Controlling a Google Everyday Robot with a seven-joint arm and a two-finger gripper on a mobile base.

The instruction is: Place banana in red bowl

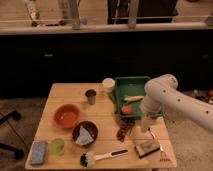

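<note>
Gripper (145, 126) hangs low just beside green tray (131, 81), apparently apart from banana (133, 98).

Matt wooden table (68, 95), glossy, perhaps plastic red bowl (66, 116); gripper (145, 125) beside the tray (131, 79).

The banana (133, 98) lies in the tray (125, 87) at the upper right of the table (65, 95), a round fruit (127, 110) just below it. The tool (145, 123) hangs at the tray's lower-right corner. The left bowl (66, 115) sits centre-left, well apart.

Dim light, dark behind, with the hand (144, 126) lit above the table (65, 95).
</note>
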